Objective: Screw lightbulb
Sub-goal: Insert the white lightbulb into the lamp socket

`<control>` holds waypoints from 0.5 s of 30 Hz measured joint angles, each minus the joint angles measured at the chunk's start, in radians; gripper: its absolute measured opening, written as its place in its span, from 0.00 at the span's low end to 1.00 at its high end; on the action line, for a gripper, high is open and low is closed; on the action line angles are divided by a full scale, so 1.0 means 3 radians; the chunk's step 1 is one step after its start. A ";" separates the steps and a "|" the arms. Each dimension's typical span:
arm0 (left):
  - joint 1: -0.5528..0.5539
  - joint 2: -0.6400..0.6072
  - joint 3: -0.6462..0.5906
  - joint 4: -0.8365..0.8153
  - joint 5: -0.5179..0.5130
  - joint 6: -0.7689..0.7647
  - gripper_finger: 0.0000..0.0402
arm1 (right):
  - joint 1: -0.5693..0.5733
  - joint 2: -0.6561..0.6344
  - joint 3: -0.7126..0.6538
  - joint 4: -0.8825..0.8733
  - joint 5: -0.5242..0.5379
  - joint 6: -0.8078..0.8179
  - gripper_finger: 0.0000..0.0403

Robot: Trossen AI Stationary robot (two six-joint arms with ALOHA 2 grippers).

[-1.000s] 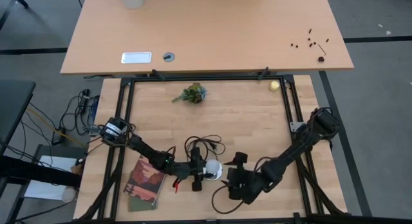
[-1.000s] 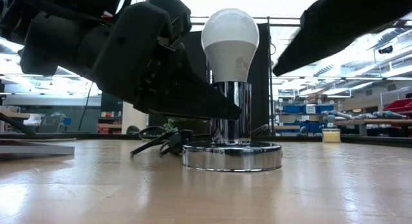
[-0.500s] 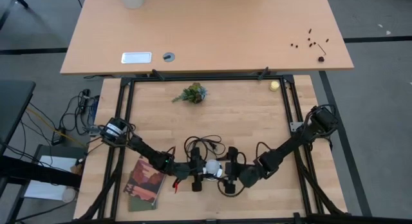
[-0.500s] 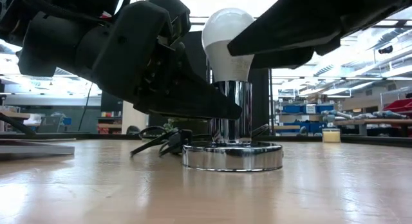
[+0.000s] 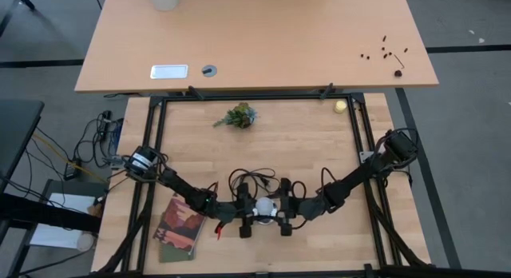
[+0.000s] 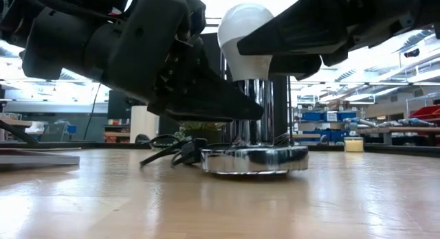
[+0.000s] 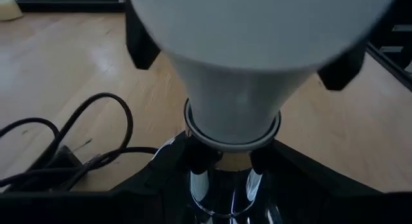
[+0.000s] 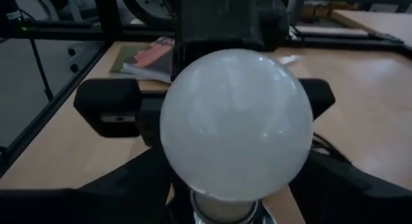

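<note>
Near the middle of the counter's [image 5: 319, 150] front edge, on pale wood planks framed by black rails, stands a chrome lamp base [image 6: 255, 160] with a black cord [image 5: 249, 180] coiled just behind it; a booklet [image 5: 179, 225] lies toward the front left corner, a small sprig of greenery [image 5: 237, 116] near the back edge, and a little yellow round object [image 5: 341, 106] at the back right corner. Beyond the counter is a larger light wooden desk [image 5: 263, 38], and the low view shows a workshop room with shelves behind. The lightbulb [image 6: 246, 34] is white, frosted and pear-shaped, seated upright in the chrome stem of the base. The left gripper [image 5: 243, 215] reaches in from the left, its fingers closed on the chrome stem just under the bulb. The right gripper [image 5: 285, 213] comes from the right, its fingers narrowed around the bulb's white globe, touching it on both sides.
</note>
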 joint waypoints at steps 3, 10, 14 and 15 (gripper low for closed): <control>0.0012 -0.0001 0.0054 -0.0009 -0.0004 0.0007 0.47 | -0.0016 0.0000 0.0000 0.0092 -0.0016 -0.0098 0.68; 0.0047 -0.0003 0.0188 -0.0059 -0.0005 0.0149 0.47 | -0.0066 0.0000 0.0001 0.0166 -0.0135 -0.0154 0.69; 0.0048 -0.0005 0.0193 -0.0086 -0.0006 0.0143 0.47 | -0.0066 0.0000 0.0001 0.0159 -0.0137 -0.0154 0.70; 0.0048 -0.0005 0.0193 -0.0093 -0.0005 0.0115 0.47 | -0.0066 0.0000 0.0001 0.0161 -0.0137 -0.0154 0.70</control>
